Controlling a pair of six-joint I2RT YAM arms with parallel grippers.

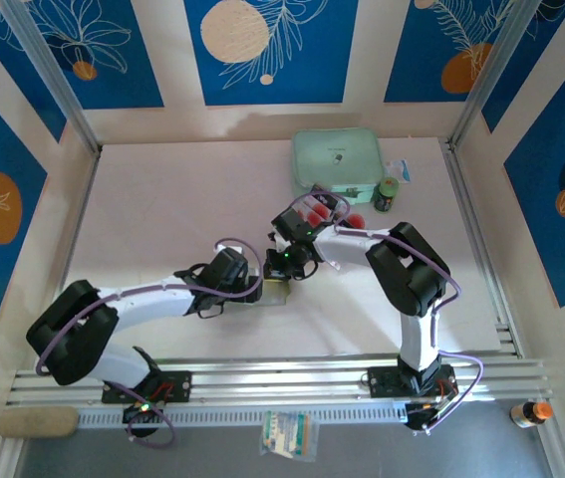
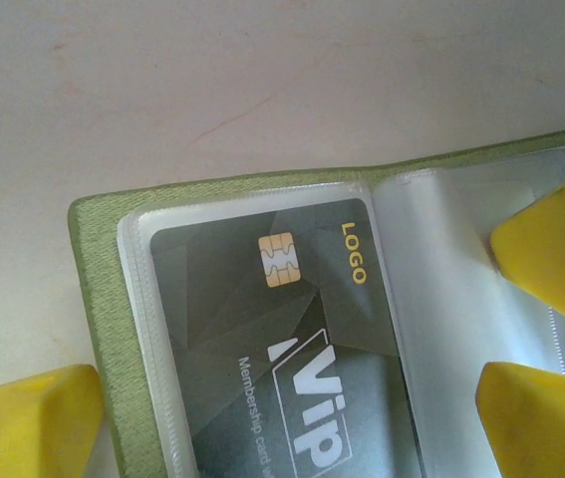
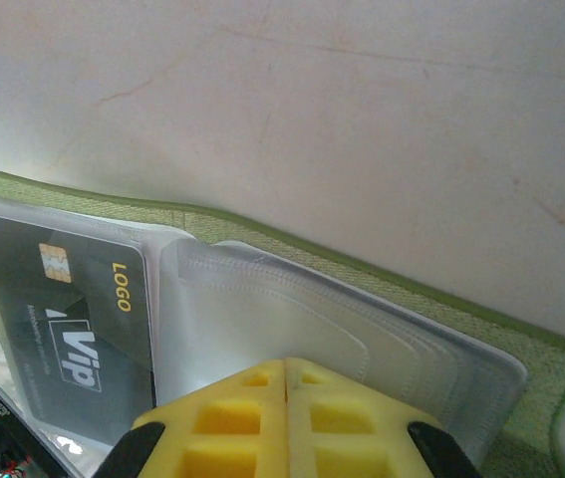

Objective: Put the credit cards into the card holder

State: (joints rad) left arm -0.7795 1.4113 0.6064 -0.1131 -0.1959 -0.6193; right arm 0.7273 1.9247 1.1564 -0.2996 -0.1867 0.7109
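Mid-table, between the two arms, the card holder lies open and flat, its olive-green cover showing round the clear sleeves. A dark credit card with a gold chip sits inside the sleeve of one page. The left gripper has its jaws spread wide, one yellow pad on either side of that page. The right gripper has its jaws pressed together, tips down on the other page's empty sleeves. A mint-green case sits at the far edge of the table
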